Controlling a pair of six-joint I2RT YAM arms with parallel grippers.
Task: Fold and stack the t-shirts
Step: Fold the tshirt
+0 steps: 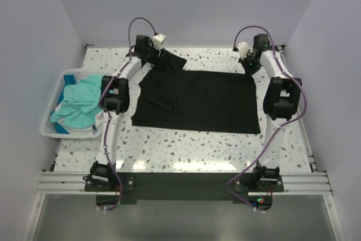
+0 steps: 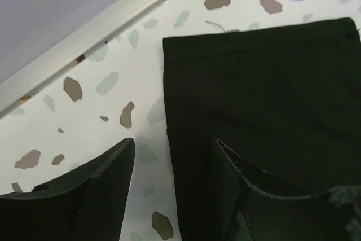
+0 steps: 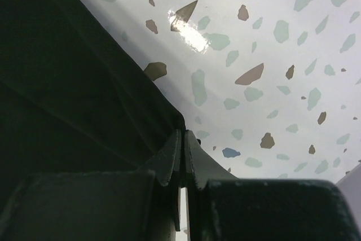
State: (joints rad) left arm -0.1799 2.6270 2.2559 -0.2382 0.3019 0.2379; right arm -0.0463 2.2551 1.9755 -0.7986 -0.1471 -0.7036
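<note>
The black t-shirt (image 1: pixel 197 103) lies spread flat on the speckled table, with one sleeve (image 1: pixel 172 60) reaching to the back left. My left gripper (image 1: pixel 163 53) is over that sleeve. In the left wrist view it (image 2: pixel 174 153) is open, and the sleeve's edge (image 2: pixel 254 88) lies between the fingers, down on the table. My right gripper (image 1: pixel 247 62) is at the shirt's back right corner. In the right wrist view it (image 3: pixel 184 135) is shut on the shirt's edge (image 3: pixel 84 94). Teal-turquoise t-shirts (image 1: pixel 79 103) lie bunched in the basket.
A white slatted plastic basket (image 1: pixel 49 131) stands at the table's left edge, next to the left arm. A metal rail (image 2: pixel 84 38) and the wall run along the back edge just beyond the left gripper. Bare speckled table (image 1: pixel 186 145) lies in front of the shirt.
</note>
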